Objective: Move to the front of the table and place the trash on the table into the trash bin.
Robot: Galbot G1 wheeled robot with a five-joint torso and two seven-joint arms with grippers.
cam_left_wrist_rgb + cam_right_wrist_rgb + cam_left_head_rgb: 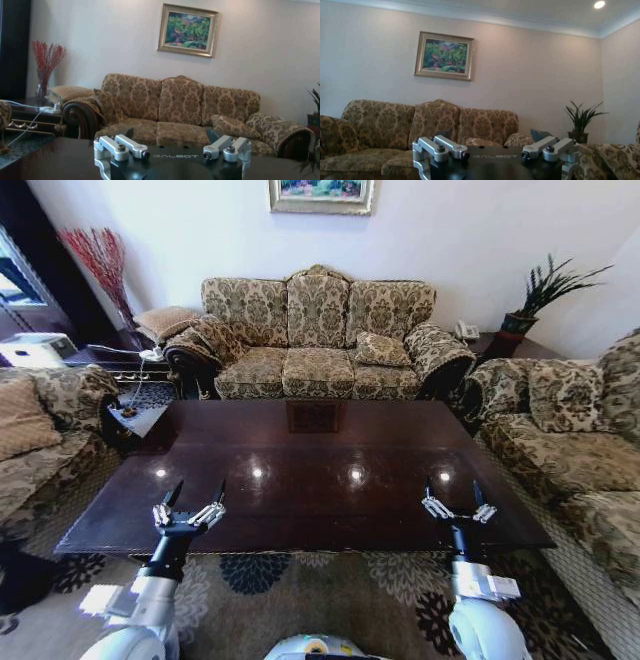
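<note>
The dark glossy table (320,470) lies right before me, its near edge just under both grippers. My left gripper (190,498) hovers open over the near left part of the top, with nothing between its fingers. My right gripper (458,498) hovers open over the near right part, also holding nothing. In the wrist views the left gripper (170,133) and right gripper (492,133) both point at the far sofa with jaws spread. The trash bin (134,420), black, stands on the floor off the table's near left corner. The trash is out of view.
A patterned three-seat sofa (318,340) stands behind the table. Matching sofas flank it on the left (45,430) and right (575,440). A side table with a vase of red twigs (100,260) fills the back left corner, and a potted plant (540,295) the back right.
</note>
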